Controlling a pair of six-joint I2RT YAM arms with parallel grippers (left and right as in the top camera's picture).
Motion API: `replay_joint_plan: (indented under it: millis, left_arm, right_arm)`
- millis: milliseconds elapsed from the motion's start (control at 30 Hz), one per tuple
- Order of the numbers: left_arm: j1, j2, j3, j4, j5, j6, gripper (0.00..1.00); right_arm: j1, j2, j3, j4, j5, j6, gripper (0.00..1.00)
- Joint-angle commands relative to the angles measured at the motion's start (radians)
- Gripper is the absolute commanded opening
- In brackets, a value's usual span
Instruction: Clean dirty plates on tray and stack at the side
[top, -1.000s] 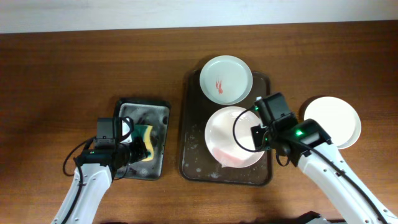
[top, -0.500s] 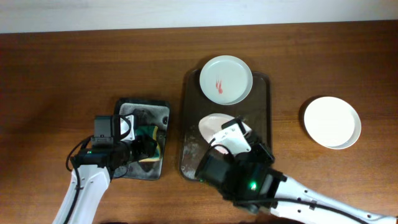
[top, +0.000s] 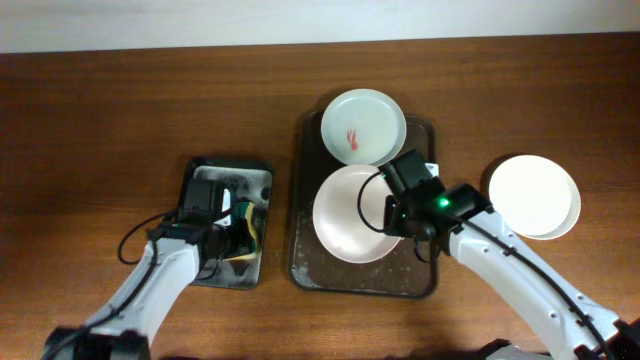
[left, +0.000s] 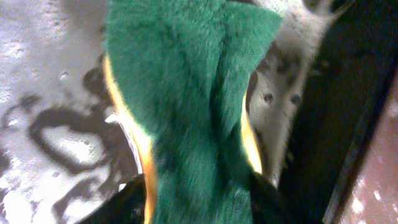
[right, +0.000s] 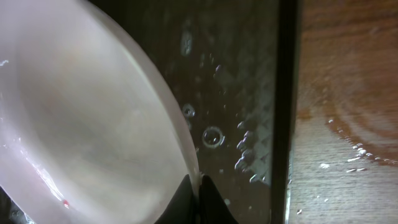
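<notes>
The dark brown tray (top: 303, 255) holds two white plates. The far plate (top: 363, 127) has a red smear at its centre. The near plate (top: 350, 215) looks wiped, and my right gripper (top: 392, 215) is shut on its right rim; in the right wrist view the fingers (right: 198, 193) pinch the rim of that plate (right: 87, 130) above the wet tray (right: 242, 99). A third, clean plate (top: 533, 195) lies on the table to the right. My left gripper (top: 235, 235) is closing on a green and yellow sponge (left: 186, 112) in the small black tray (top: 230, 170).
The small black tray (left: 50, 124) is wet and soapy. Water drops lie on the wooden table (right: 348, 137) right of the brown tray. Cables run along both arms.
The right arm moved over the near plate and back, now gripping the near plate's right rim; the plate sits further left. The left gripper opened and came down around the sponge in the black tray.
</notes>
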Motion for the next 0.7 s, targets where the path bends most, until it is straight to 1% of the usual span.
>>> replay_joint_plan:
  millis: [0, 33, 100, 133, 233, 300, 333, 367, 467, 600, 633, 667]
  left_arm:
    - [-0.003, 0.105, 0.016, 0.045, -0.056, -0.035, 0.25]
    - [-0.003, 0.113, 0.017, 0.045, -0.056, -0.035, 0.00]
    - [-0.003, 0.094, 0.042, 0.013, -0.016, -0.035, 0.00]
    - [-0.003, 0.080, 0.064, -0.012, 0.012, -0.034, 0.00]
    - [-0.016, -0.028, 0.227, -0.170, 0.078, -0.021, 0.00]
    - [-0.050, -0.067, 0.274, -0.185, 0.113, -0.020, 0.00]
    - [-0.080, -0.076, 0.278, -0.168, 0.155, -0.027, 0.00]
    - [-0.113, -0.074, 0.277, -0.158, 0.177, -0.060, 0.00]
    - [-0.229, -0.043, 0.260, -0.084, 0.182, -0.162, 0.00]
    - [-0.378, 0.058, 0.260, 0.062, 0.180, -0.276, 0.00]
    - [-0.423, 0.117, 0.260, 0.111, 0.180, -0.342, 0.00]
    - [-0.444, 0.151, 0.260, 0.130, 0.180, -0.367, 0.00]
  right_arm:
    - [-0.057, 0.027, -0.003, 0.001, -0.132, -0.100, 0.04]
    - [-0.062, 0.041, -0.004, 0.002, -0.132, -0.100, 0.04]
    - [-0.062, 0.063, -0.010, 0.011, -0.131, -0.092, 0.04]
    - [-0.062, 0.077, -0.016, 0.021, -0.126, -0.064, 0.04]
    - [-0.062, 0.159, -0.046, 0.097, -0.111, 0.036, 0.04]
    - [-0.062, 0.205, -0.047, 0.130, -0.097, 0.054, 0.04]
    - [-0.062, 0.225, -0.047, 0.143, -0.097, 0.060, 0.04]
    - [-0.062, 0.232, -0.047, 0.145, -0.097, 0.060, 0.04]
    - [-0.062, 0.235, -0.047, 0.142, -0.081, 0.060, 0.04]
    - [-0.062, 0.235, -0.047, 0.141, -0.079, 0.060, 0.04]
    - [-0.062, 0.235, -0.047, 0.140, -0.079, 0.060, 0.04]
    - [-0.062, 0.235, -0.047, 0.138, -0.079, 0.060, 0.04]
